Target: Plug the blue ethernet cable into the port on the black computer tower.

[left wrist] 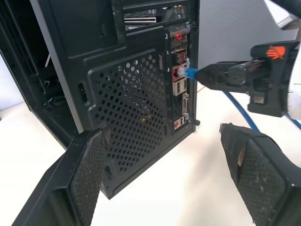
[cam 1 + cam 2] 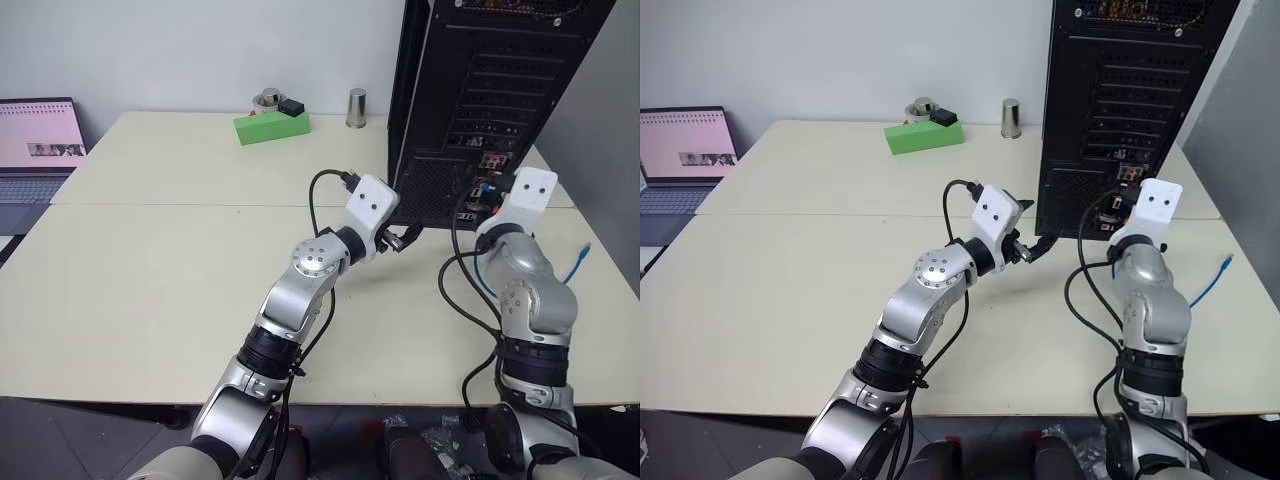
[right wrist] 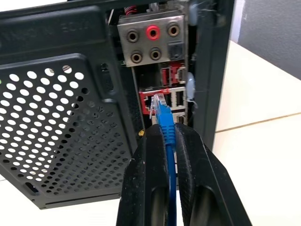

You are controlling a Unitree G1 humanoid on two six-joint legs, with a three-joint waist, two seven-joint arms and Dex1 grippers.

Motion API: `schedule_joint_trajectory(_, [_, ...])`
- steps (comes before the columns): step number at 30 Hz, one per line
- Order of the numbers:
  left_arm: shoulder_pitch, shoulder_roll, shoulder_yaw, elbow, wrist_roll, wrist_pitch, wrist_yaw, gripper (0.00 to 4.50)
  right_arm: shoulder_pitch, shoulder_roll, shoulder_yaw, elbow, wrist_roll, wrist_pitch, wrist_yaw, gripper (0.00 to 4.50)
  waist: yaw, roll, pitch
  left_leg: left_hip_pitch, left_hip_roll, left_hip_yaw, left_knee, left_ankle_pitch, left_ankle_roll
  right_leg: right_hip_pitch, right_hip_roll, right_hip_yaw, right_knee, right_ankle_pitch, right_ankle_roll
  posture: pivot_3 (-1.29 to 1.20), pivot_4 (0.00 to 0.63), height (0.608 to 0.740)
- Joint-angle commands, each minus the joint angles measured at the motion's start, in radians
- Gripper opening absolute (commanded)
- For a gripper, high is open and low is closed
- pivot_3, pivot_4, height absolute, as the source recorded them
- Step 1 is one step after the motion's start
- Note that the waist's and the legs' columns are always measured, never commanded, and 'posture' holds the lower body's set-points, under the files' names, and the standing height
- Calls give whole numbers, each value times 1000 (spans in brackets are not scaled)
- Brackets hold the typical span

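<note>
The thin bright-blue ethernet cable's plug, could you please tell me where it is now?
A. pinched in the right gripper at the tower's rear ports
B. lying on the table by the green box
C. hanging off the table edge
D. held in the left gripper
A: the right gripper pinches the thin bright-blue ethernet cable, plug tip at the red-framed port of the black computer tower.

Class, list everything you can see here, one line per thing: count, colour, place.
Table: one, cream, under everything.
Tower: one, black, far right of table, rear panel facing robot.
Cable: one, blue, plug at the tower's port, other end lying on the table at right.
Box: one, green, far edge.
Cup: one, metal, far edge beside tower.
Laptop: one, grey, open, far left.
Left gripper: black, open, near the tower.
Right gripper: black, shut on the cable.
</note>
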State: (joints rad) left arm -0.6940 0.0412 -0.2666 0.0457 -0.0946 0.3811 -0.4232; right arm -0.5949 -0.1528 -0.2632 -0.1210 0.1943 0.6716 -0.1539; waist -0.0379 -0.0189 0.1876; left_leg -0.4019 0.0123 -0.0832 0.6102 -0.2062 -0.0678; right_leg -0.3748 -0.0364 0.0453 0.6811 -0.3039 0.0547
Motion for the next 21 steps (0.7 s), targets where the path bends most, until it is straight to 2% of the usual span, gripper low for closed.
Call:
schedule_joint_trajectory(1, [-17,-8,22,-25,-5,-24,1,3946,-31,-16,8,-11,-8,-31,16,0,0,0,0,0,0,0,0,0,0,0,0,0,0,0,0,0,150,740])
schedule_joint_trajectory(21, [-17,-18,27,-17,0,-29,5,3946,-21,-55,53,28,-58,-48,53,0,-12,0,0,0,0,0,0,0,0,0,0,1,0,0,0,0,150,740])
